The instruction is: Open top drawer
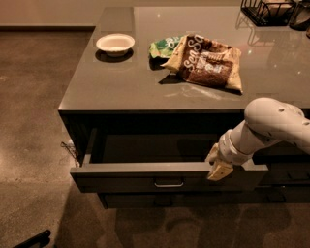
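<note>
The top drawer (pixel 126 177) is a wide dark-grey drawer under the counter, pulled partly out, with a small rectangular centre pull (pixel 169 183) on its flat front and a plain grey inside (pixel 150 148). My gripper (pixel 217 164) comes in from the right on a white arm (pixel 273 123). Its tan fingers sit at the top edge of the drawer front, right of the pull. A slimmer dark drawer front (pixel 145 199) shows below it.
On the grey counter (pixel 121 87) lie a white bowl (pixel 115 44), a green packet (pixel 165 47) and a brown snack bag (pixel 206 60). A black wire rack (pixel 269 10) stands at the back right. Brown floor (pixel 34 111) lies to the left.
</note>
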Controlling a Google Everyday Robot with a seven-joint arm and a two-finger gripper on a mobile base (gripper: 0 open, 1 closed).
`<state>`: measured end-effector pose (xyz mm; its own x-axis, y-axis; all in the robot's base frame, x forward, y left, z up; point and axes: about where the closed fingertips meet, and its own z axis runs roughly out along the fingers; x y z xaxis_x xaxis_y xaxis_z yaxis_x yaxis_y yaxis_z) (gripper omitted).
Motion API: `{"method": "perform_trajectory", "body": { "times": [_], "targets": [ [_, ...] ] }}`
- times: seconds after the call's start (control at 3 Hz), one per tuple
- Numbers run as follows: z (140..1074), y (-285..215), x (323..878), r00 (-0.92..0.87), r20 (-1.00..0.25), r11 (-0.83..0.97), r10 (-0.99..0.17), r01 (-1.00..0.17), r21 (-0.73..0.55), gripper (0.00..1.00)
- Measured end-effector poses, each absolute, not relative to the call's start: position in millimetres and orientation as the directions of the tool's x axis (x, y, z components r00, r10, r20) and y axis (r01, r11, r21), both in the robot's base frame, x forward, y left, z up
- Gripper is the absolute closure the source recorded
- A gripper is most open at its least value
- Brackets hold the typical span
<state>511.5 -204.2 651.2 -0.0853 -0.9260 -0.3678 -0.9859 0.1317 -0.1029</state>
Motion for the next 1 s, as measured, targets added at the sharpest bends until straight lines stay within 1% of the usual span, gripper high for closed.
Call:
{"method": "perform_trajectory", "body": {
  "times": [0.33, 1.0],
  "targets": [
    [650.3, -203.5, 511.0, -0.085, -0.368, 0.13, -0.926, -0.986, -0.101, 0.85],
    [648.5, -201.8, 510.1, -0.083, -0.368, 0.127, -0.926, -0.987, -0.097, 0.39]
  ]
}}
